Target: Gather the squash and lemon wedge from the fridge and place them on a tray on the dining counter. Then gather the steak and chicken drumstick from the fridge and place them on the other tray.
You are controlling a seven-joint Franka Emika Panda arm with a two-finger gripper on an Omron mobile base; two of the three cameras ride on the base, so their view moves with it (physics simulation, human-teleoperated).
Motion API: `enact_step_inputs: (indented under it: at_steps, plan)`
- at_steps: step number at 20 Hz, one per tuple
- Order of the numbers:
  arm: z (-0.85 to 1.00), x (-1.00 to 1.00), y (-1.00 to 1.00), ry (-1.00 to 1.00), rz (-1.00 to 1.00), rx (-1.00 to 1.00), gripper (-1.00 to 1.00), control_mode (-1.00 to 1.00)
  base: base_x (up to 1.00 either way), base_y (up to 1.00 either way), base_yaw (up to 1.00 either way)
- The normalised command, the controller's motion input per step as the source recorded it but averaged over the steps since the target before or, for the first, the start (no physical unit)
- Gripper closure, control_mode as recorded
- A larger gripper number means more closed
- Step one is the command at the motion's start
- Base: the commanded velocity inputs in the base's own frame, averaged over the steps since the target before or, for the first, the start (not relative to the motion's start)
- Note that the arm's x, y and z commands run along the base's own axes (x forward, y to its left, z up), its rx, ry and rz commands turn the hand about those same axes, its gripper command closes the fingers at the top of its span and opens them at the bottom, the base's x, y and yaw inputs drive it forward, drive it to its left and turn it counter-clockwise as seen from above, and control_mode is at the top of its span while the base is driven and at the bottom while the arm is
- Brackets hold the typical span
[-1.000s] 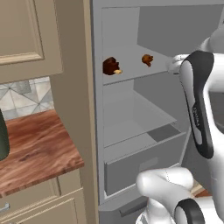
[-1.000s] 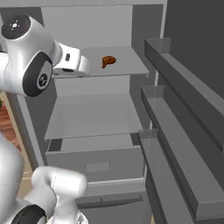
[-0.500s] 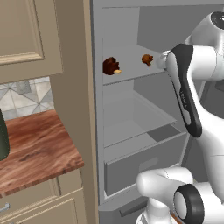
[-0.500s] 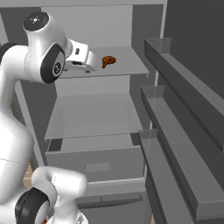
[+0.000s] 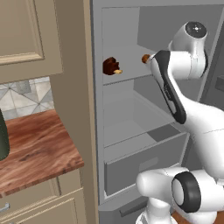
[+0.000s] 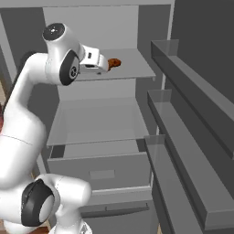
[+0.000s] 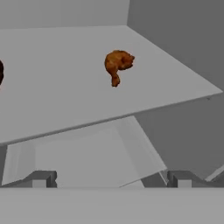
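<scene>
The fridge [image 5: 95,131] stands open. On its top shelf [image 7: 65,87] lie the dark steak [image 5: 111,66] at the left and the orange-brown chicken drumstick [image 6: 114,62] at the right. In the hand view the chicken drumstick [image 7: 118,63] lies ahead on the shelf, and the steak [image 7: 1,72] just shows at the left edge. My gripper [image 6: 105,66] hovers at shelf height just short of the drumstick, not touching it. The gripper [image 7: 111,179] is open, with nothing between its two fingertips [image 7: 41,178]. In the left base view my forearm covers part of the drumstick [image 5: 145,58].
Grey door bins [image 6: 183,114] jut out at the right of the fridge opening. A lower shelf [image 6: 96,121] and a half-open drawer [image 6: 100,164] sit below. Left of the fridge are a wood-grain counter [image 5: 35,148], beige cabinets [image 5: 26,35] and a dark green object [image 5: 2,140].
The hand has slid along the top shelf, closer to the drumstick. The jaws stayed open.
</scene>
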Motion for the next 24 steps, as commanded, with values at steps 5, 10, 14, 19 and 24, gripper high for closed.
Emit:
enact_step_inputs:
  at_steps: [5, 10, 14, 19, 24]
  plan:
    - [0.01, 0.76, 0.0, 0.02, 0.0, -0.03, -1.0, -1.0, 0.0, 0.0, 0.0]
    - [-0.01, 0.58, 0.0, 0.06, 0.0, -0.06, -1.0, -1.0, 0.0, 0.0, 0.0]
    - [0.0, 0.49, -0.06, 0.09, 0.0, -0.04, -1.0, -1.0, 0.0, 0.0, 0.0]
    - [-0.04, 0.37, -0.17, 0.07, 0.0, -0.05, -1.0, -1.0, 0.0, 0.0, 0.0]
    - [-0.17, 0.35, -0.07, 0.04, 0.0, -0.04, -1.0, -1.0, 0.0, 0.0, 0.0]
